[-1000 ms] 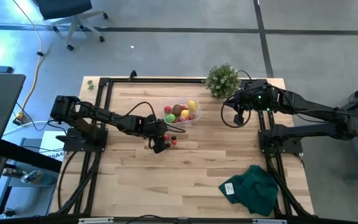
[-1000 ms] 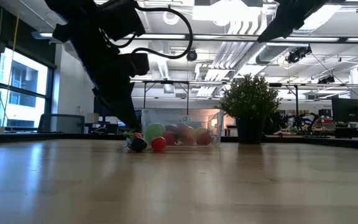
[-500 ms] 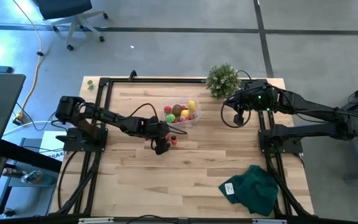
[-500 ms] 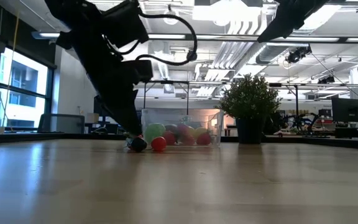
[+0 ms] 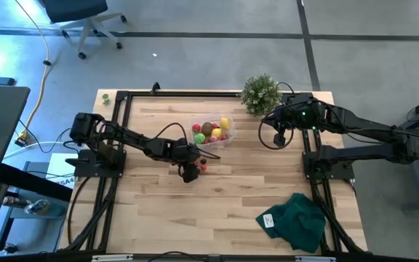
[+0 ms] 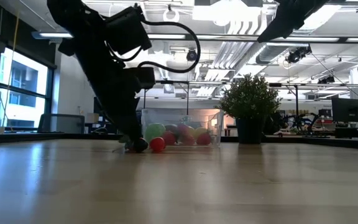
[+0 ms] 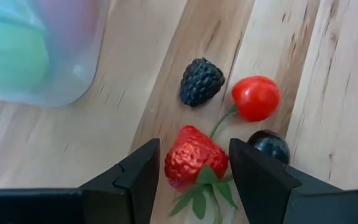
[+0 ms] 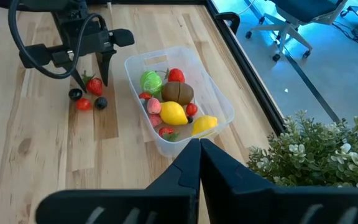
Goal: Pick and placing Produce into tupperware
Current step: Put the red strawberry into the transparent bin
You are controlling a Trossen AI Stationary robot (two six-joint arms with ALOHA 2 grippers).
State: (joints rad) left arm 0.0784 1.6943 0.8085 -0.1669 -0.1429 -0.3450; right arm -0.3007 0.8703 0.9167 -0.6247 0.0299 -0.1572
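Seen from the high view: left gripper lowered onto loose fruit just beside the tupperware, right gripper parked well apart near the potted plant, green cloth lying far from both; detail of the pieces under the left jaws too small to sort here. Seen from the low view: left gripper down at table height, a dark berry and a red piece just beside its tips, tupperware behind them already holding a green ball and other produce; contact with any fruit not settled from this angle. Seen from the left wrist view: jaws spread, strawberry sitting between the two fingers with a gap on either side, not yet pinched; blackberry and cherry lying beyond the tips, a dark round berry close outside one finger; here the straddle was plain. Seen from the right wrist view: own jaws pressed together on nothing; tupperware shown with lemon, kiwi-like oval and green ball inside, contents the left wrist view blurred. Judged as the grasping step on the strawberry; called for next: closing squarely on it without nudging the neighbouring berry, then a lift and a short carry over the container rim.
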